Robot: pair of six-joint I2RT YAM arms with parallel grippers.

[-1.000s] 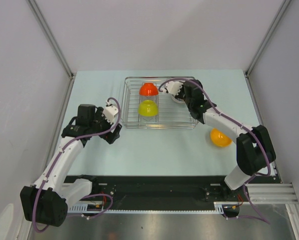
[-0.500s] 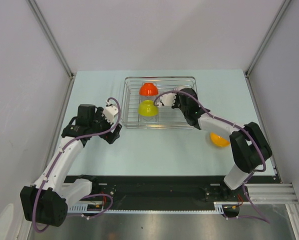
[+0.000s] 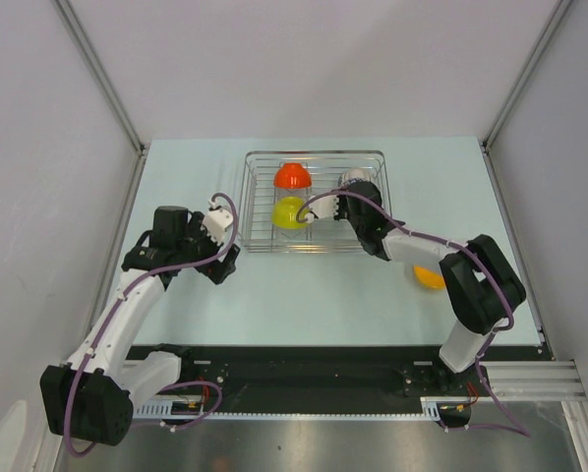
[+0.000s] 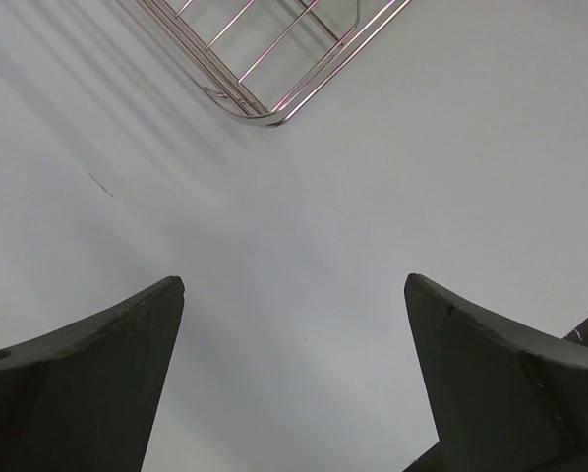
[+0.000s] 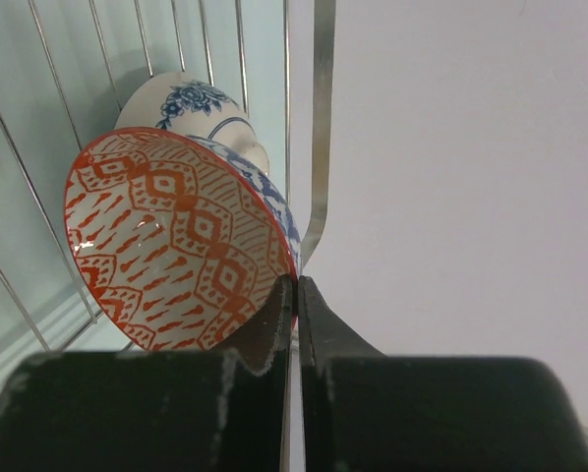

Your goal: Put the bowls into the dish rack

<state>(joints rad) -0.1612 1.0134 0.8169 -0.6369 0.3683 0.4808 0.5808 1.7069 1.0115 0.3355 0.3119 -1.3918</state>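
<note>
Our right claw (image 5: 295, 287) is squeezed down to a hairline slit, and the rim of the patterned bowl (image 5: 176, 258) seems nipped at its tips, the bowl tilted on edge with its red-latticed inside facing the wrist camera. Just beyond that bowl, farther from the claw, a blue-flowered bowl (image 5: 191, 103) leans close behind it; we cannot tell if the 2 touch. All this sits inside the dish rack (image 3: 314, 153), and a rack wire rises just beyond the claw's fingertips on their right in the wrist view, leaving little room on that side. From above, the yellow-green bowl (image 3: 290, 212) lies just beside the claw toward the rack's left half, with the red bowl (image 3: 292, 176) beyond it toward the far rim. The orange bowl (image 3: 430, 278) is out on the worktop (image 3: 186, 167), behind the claw and half hidden under its arm. Our left claw (image 4: 292, 285) gapes wide and holds nothing; bare worktop lies under it, and the rack's near corner lies ahead of it, near but not touching.
</note>
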